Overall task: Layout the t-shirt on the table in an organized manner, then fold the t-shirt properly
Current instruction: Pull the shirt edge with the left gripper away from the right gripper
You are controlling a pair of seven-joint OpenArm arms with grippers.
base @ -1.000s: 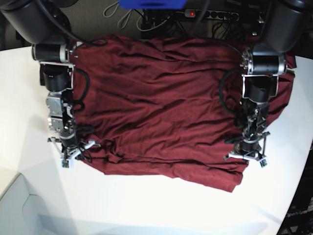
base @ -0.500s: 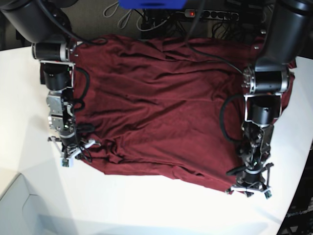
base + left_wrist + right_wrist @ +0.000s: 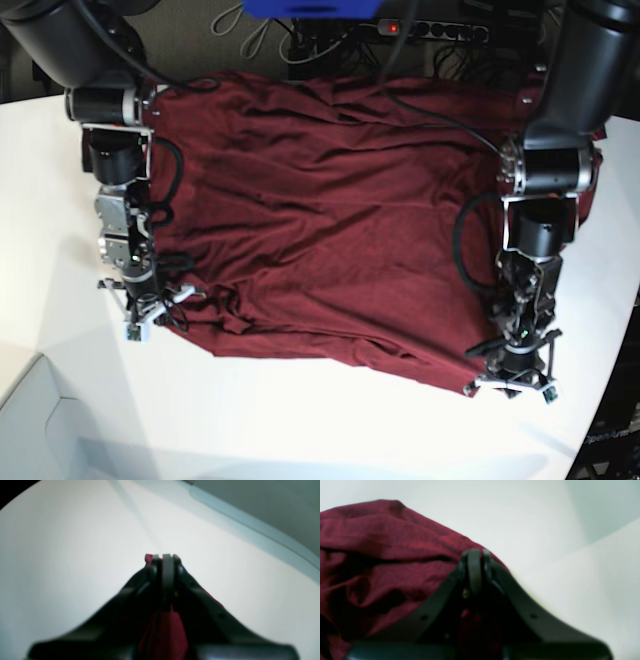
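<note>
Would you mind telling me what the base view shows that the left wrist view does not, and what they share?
Only the base view shows the whole t-shirt spread out, both arms, the right hand at its other near corner, and the cables behind the table.

Only the left wrist view shows the left hand close up, shut, with maroon cloth between its fingers.

Both show the left hand, the shirt and the white table.

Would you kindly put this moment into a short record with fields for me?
t-shirt: dark maroon, spread wide and wrinkled on the table
left tool: shut on the t-shirt's near corner, on the right in the base view
right tool: shut on the t-shirt's near corner at the opposite side
folding: not yet begun
behind the table: cables and a power strip
</note>
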